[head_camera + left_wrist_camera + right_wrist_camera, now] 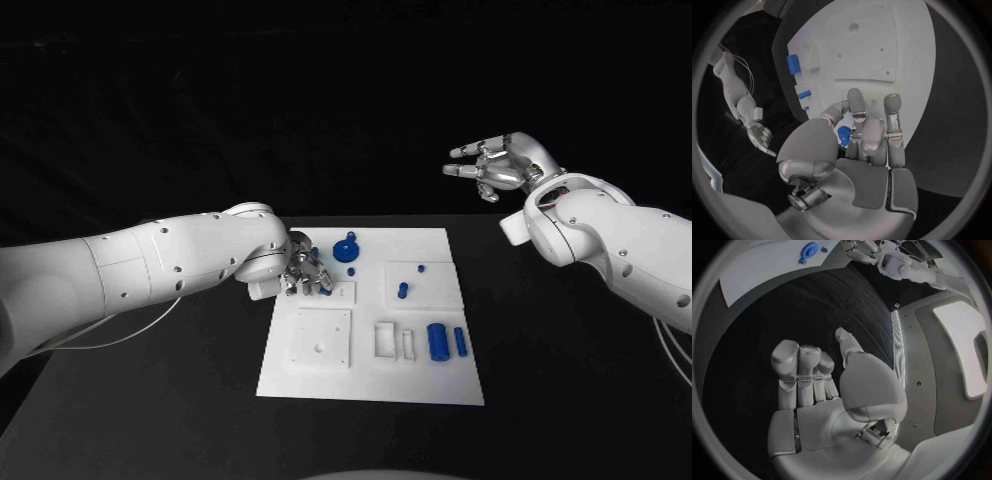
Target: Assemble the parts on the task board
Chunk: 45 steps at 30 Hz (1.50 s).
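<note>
my left hand (864, 137) is closing its fingers (856, 102) around a blue part (843, 134); loose grip may drop it onto the task board (368, 375). right hand (498, 165) is hanging open, empty.

Dim overall, black table (144, 400) and backdrop swallowing detail. Lit from above, white task board (368, 385) brightest, faint shadows beside its raised blocks. Soft sheen on the left hand (857, 150) in the wrist view. Heavy fisheye bending at both wrist circles, dark vignette around the rims, slight blur toward the edges.
</note>
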### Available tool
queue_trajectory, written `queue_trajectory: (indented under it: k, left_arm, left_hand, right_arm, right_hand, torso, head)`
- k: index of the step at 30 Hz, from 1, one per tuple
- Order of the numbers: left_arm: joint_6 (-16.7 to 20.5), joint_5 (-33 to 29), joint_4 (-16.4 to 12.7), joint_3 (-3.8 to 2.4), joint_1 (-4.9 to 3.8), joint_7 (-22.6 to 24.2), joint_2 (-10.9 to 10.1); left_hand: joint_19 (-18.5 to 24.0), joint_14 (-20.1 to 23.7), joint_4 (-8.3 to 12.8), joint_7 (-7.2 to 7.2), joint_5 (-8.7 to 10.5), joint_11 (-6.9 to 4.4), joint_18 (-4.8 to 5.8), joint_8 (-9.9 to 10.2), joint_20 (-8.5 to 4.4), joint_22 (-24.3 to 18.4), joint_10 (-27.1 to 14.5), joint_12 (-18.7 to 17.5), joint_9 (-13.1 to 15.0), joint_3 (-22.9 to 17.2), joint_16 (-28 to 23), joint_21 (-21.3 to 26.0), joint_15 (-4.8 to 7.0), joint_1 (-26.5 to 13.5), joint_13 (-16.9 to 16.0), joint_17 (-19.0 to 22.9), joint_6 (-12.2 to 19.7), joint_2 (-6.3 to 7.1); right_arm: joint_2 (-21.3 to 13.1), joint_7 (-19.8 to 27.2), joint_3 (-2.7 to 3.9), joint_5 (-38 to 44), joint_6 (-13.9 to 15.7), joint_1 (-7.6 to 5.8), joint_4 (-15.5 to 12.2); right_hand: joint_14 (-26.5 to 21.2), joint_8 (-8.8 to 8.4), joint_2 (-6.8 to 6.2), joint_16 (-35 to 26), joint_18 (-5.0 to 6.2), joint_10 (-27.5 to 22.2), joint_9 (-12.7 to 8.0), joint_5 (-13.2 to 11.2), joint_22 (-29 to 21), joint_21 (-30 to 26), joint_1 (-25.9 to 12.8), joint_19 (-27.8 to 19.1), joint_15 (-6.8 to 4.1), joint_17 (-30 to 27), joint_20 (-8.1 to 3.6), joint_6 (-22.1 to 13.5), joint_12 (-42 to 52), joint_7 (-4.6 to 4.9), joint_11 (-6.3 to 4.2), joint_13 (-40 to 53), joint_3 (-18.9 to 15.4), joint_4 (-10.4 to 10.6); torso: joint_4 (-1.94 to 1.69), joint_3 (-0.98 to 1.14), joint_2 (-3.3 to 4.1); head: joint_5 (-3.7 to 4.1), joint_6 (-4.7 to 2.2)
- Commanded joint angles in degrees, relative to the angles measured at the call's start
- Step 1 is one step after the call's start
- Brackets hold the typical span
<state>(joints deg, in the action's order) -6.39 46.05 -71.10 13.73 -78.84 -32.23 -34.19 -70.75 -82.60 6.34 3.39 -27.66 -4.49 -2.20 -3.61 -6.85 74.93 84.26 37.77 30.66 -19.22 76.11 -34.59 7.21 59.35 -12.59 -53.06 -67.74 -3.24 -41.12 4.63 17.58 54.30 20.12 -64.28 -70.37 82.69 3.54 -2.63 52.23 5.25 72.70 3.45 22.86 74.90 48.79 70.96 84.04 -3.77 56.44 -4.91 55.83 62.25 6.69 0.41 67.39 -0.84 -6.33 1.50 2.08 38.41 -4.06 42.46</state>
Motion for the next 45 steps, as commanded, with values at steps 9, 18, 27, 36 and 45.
queue_trajectory:
  k: [9,18,27,36,45]
  left_arm:
    - [-1.2,0.7,-0.3,0.02,0.12,-0.2,0.1]
    - [-1.3,0.8,-0.3,0.02,0.19,-0.1,0.4]
    - [-1.0,1.1,-0.3,0.02,0.22,0.0,0.5]
    - [-0.9,1.4,-0.1,0.02,0.27,0.0,0.8]
    - [-1.6,2.5,0.1,0.01,0.46,0.1,1.1]
  left_hand:
    - [0.0,-0.4,-0.5,-6.73,1.43,-0.63,-0.82,-0.2,0.44,0.9,2.6,0.5,33.9,0.5,0.6,-0.3,-0.21,0.7,0.3,-0.3,-12.0,-0.82]
    - [-0.1,-0.4,-1.5,-6.82,6.51,-0.62,-0.96,-0.2,0.67,0.9,2.6,1.0,34.3,2.0,0.7,-0.3,-0.27,1.3,0.9,-0.5,-12.3,-1.59]
    - [-0.1,-0.4,-1.5,-6.82,6.92,-0.60,-1.10,-0.2,0.81,0.9,2.6,1.1,34.5,2.7,0.8,-0.2,-0.32,2.1,1.4,-0.5,-12.3,-1.79]
    - [0.0,-0.4,-1.6,-6.78,7.78,-0.60,-1.16,-0.2,0.88,0.9,2.6,1.1,34.6,3.0,0.7,-0.2,-0.33,2.4,1.6,-0.3,-12.1,-1.91]
    - [0.0,-0.4,-1.5,-6.78,8.93,-0.55,-1.13,-0.2,0.90,0.9,2.6,1.2,34.7,3.8,0.6,-0.1,-0.37,2.5,1.7,-0.1,-12.0,-1.33]
  right_arm:
    - [0.2,0.3,0.04,0.0,-0.9,0.03,0.2]
    - [0.3,0.3,0.04,0.0,-1.1,0.06,0.4]
    - [0.4,0.2,0.04,0.0,-1.4,0.12,0.5]
    - [0.4,0.2,0.04,0.0,-1.5,0.20,0.5]
    - [0.4,0.2,0.04,0.0,-1.7,0.29,0.5]
  right_hand:
    - [0.0,-0.01,0.31,-0.4,0.76,-0.3,0.1,0.2,3.8,-0.4,-0.3,3.4,-0.02,0.0,0.00,0.8,-0.3,0.00,0.04,-0.1,0.0,-0.4]
    - [0.0,-0.01,0.31,-0.4,0.76,-0.3,0.1,0.2,3.8,-0.4,-0.3,3.4,-0.02,0.0,0.00,0.8,-0.3,0.00,0.04,-0.1,0.0,-0.4]
    - [0.0,-0.01,0.31,-0.4,0.76,-0.3,0.1,0.2,3.8,-0.4,-0.3,3.4,-0.02,0.0,0.00,0.8,-0.3,0.00,0.04,-0.1,0.0,-0.4]
    - [0.0,-0.01,0.46,-0.5,0.75,-0.3,0.1,0.2,3.7,-0.5,-0.4,3.4,-0.03,0.0,-0.01,0.9,-0.3,-0.01,0.03,-0.1,-0.1,-0.5]
    - [0.0,-0.01,0.46,-0.5,0.75,-0.3,0.1,0.2,3.7,-0.5,-0.4,3.4,-0.03,0.0,-0.01,0.9,-0.3,-0.01,0.03,-0.1,-0.1,-0.5]
  torso:
    - [0.02,0.06,0.06]
    - [0.09,0.08,0.03]
    - [0.03,0.10,0.00]
    - [0.03,0.08,0.01]
    - [0.09,0.05,0.02]
  head:
    - [-0.01,-0.07]
    - [0.26,-0.38]
    - [0.31,-0.04]
    - [0.24,-0.10]
    - [0.27,0.03]
